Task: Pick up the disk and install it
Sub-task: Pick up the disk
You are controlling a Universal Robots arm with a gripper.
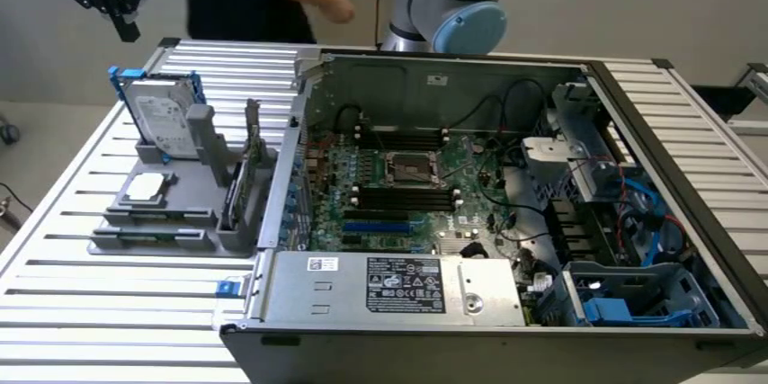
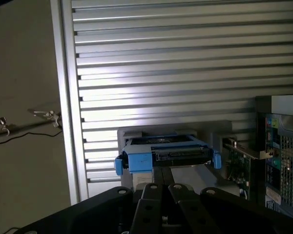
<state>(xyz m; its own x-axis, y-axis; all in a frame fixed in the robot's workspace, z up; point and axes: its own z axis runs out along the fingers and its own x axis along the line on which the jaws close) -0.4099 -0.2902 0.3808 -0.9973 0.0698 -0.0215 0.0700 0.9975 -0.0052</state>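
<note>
Lying open nearest the exterior camera, 1 computer case (image 1: 456,83) exposes its motherboard (image 1: 470,168). Beside it, toward the exterior view's left, the disk (image 1: 162,119) stands upright in 1 grey holder (image 1: 156,209). Farther back, above the disk, the gripper (image 1: 124,26) hangs fully closed, holding nothing.
</note>
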